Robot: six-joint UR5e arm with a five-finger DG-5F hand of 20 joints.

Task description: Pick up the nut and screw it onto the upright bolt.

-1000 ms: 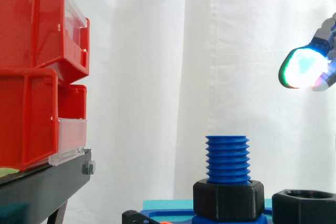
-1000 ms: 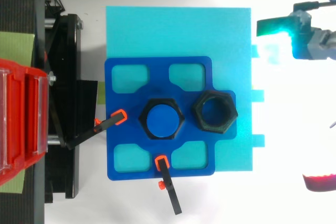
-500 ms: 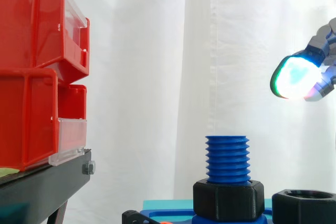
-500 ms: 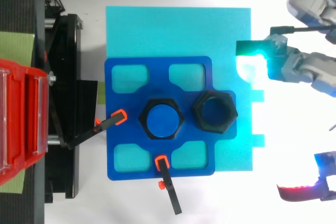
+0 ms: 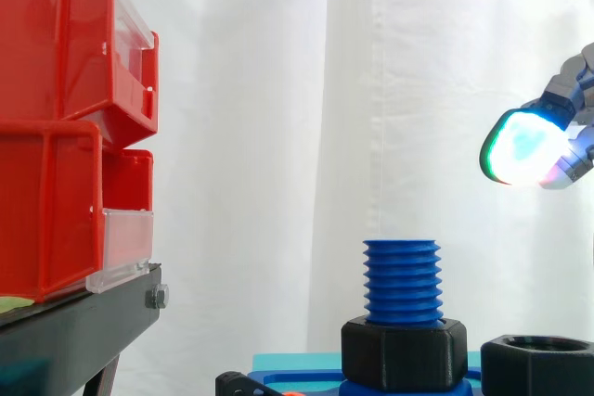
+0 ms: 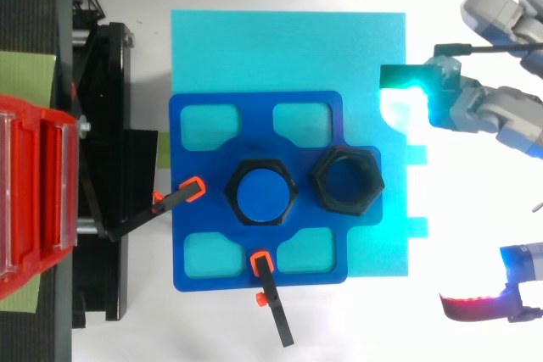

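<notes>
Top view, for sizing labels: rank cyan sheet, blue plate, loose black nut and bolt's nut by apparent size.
1. cyan sheet
2. blue plate
3. loose black nut and bolt's nut: look alike, unranked.

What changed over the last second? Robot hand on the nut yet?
Not yet. The robot hand moved in from the right toward the loose nut and dropped slightly, fingers open and holding nothing. The nut and the upright bolt stayed where they were.
</notes>
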